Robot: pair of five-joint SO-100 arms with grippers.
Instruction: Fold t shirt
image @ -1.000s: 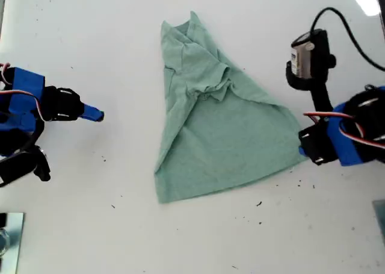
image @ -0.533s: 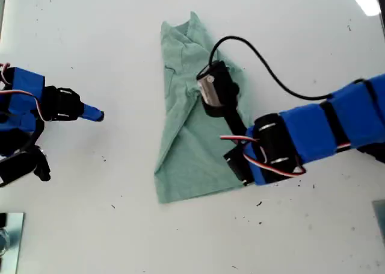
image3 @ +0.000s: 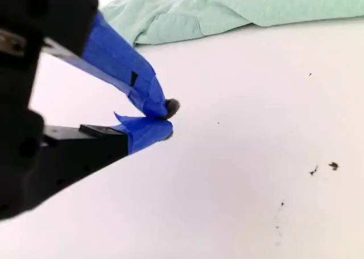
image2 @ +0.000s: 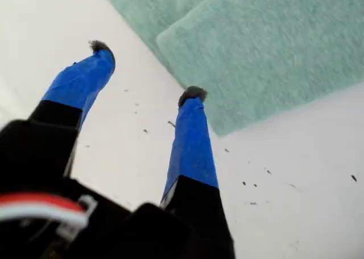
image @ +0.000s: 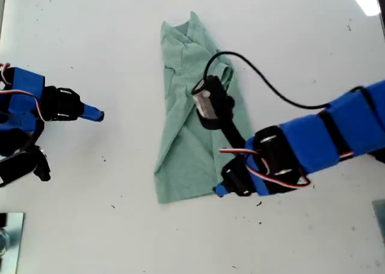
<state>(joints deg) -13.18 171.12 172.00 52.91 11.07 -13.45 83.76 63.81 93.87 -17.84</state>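
1. Our first gripper (image2: 145, 71) is released: its two blue-taped fingers (image2: 190, 145) stand spread with bare white table (image2: 296, 156) between them, and no cloth is held.
2. The t shirt (image: 198, 105) lies just ahead of this gripper. In the first wrist view a doubled edge of the pale green cloth (image2: 267, 48) sits just beyond one fingertip, which is close to or touching the hem; we cannot tell which.
3. In the exterior view the first gripper (image: 224, 186) sits at the shirt's lower corner on the exterior view's right, with the arm's black wrist camera (image: 207, 99) and cable (image: 264, 81) passing over the cloth.
4. Our second gripper (image3: 165, 119) is clenched on nothing, tips together over bare table. The shirt (image3: 227, 8) lies well ahead of it. In the exterior view it (image: 96, 114) rests apart from the cloth, toward that view's left.
5. Our judgement: one side panel is folded over and the shirt is a narrow, uneven strip. The step in hand is clearing the first gripper from that fold.
6. To do this well, we should lift the open fingers straight away from the hem, since a sideways drag could pull the top layer back.
7. Keep the cable and camera above the cloth so neither snags the wrinkled middle.
8. Check that both layers lie flat before choosing the next grasp point.
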